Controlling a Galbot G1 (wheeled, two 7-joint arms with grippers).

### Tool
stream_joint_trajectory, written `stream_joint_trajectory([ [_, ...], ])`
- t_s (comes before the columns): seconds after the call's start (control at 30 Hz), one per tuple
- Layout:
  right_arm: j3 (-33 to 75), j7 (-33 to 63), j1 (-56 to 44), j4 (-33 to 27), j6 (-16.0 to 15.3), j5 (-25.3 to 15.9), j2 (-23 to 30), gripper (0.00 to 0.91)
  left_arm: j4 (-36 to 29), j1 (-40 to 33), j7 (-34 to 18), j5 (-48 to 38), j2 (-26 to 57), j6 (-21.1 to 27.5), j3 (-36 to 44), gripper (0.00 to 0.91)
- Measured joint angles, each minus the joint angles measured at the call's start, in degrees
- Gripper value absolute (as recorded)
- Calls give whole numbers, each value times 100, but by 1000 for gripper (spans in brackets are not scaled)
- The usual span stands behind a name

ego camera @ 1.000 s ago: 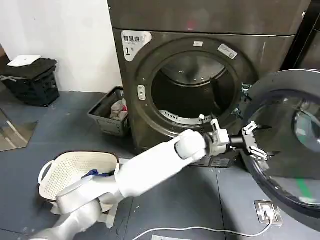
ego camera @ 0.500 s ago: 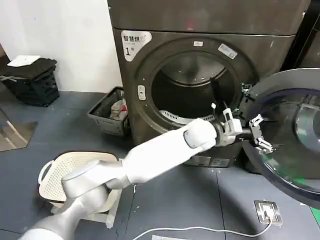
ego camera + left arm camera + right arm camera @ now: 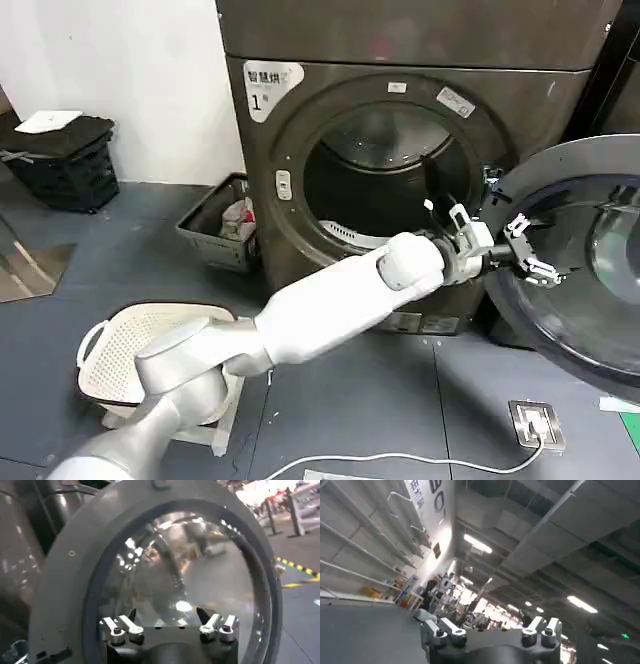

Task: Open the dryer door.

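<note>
The dryer door point(image 3: 572, 178) stands swung open to the right of the dark grey-brown machine point(image 3: 300, 140) stickered "1", its grey inner side and glass porthole turned towards me. The drum opening point(image 3: 385, 185) is uncovered. My left arm reaches across the machine's front. Its left gripper point(image 3: 530, 260) is open, fingers spread close against the door's inner face near the hinge-side edge. In the left wrist view the door's grey ring point(image 3: 65, 580) and glass loom right before the open left gripper point(image 3: 169, 622). My right gripper point(image 3: 490, 625) is open, empty and pointed up at a ceiling.
A white laundry basket point(image 3: 140, 335) sits on the floor at front left. A dark crate of clothes point(image 3: 222, 225) stands beside the machine, a black crate point(image 3: 65, 160) by the wall. A floor socket with its cable point(image 3: 535, 422) lies below the door. A black machine point(image 3: 622, 90) stands on the right.
My left gripper has risen and moved right, from the door's lower near edge onto its inner face. The door has swung slightly further open.
</note>
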Motion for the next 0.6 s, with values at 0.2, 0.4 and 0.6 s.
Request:
stream_joint_trajectory([
  [0.2,1,-27,22,-17,-11,6,0,907,-263,110,288,-122,180,324,-37,907],
  [0.4,3,-68,45,-115,-28,10,-1,907,-738,274,308,-93,578,364,-57,907],
  [0.6,1,-162,86,-218,-107,10,0,907,-1440,469,294,-182,1248,449,-164,907],
])
